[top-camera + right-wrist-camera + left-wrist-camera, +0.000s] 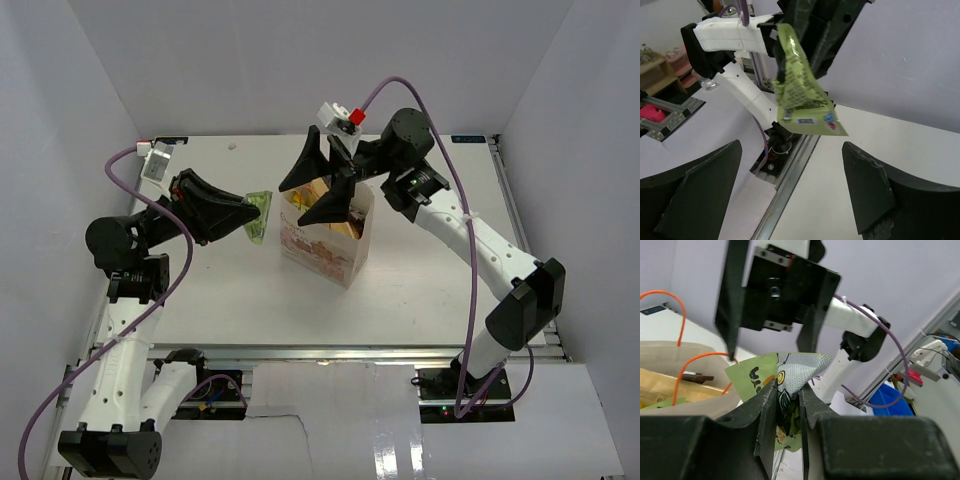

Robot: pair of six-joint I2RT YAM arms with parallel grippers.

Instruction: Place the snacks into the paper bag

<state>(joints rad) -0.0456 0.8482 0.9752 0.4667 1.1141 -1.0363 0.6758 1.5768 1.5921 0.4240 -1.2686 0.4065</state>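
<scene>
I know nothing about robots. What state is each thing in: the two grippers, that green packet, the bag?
left gripper: shut on the light green packet, raised beside the bag.
light green packet: pinched at one end, hanging clear of the table.
right gripper: open, holding nothing, raised well above the bag.
paper bag: upright, mouth open.

The white counter (220, 295) carried one item directly: the bag (322, 248). It stood upright near the centre, with its mouth open.
</scene>
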